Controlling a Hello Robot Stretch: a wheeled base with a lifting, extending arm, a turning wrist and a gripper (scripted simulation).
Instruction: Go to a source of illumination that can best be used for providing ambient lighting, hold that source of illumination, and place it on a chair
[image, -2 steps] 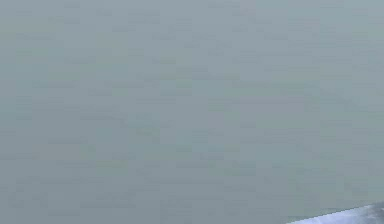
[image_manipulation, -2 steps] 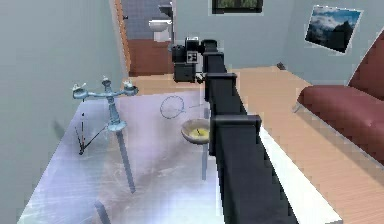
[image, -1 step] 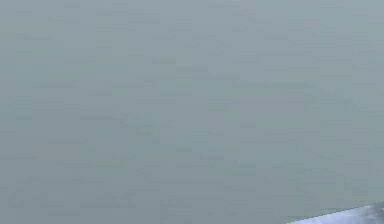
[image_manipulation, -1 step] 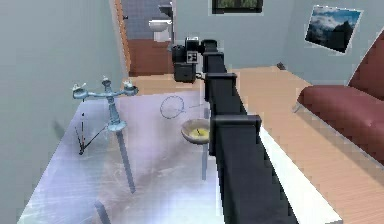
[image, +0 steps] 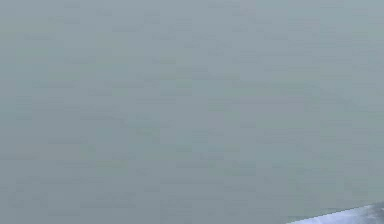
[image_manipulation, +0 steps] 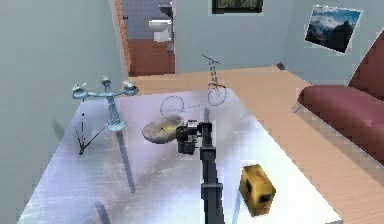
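A silver three-armed stand with small cups on its arms (image_manipulation: 105, 93), like a candle holder, rises on a thin stem from the left part of a shiny grey table (image_manipulation: 80, 185). A thin wire-framed object (image_manipulation: 213, 78) stands at the table's far side. My arm (image_manipulation: 210, 185) reaches up over the tabletop, and the gripper (image_manipulation: 180, 137) sits near the table's middle. A flat round dish-like thing (image_manipulation: 160, 129) lies on the table right at the gripper's fingers. I cannot tell whether the gripper holds anything.
A yellow box (image_manipulation: 257, 188) sits on the table right of the arm. A dark red sofa (image_manipulation: 345, 108) stands at the right on wooden floor (image_manipulation: 285, 110). An open doorway (image_manipulation: 155, 35) lies beyond the table. A plain grey wall (image: 190, 100) is close ahead.
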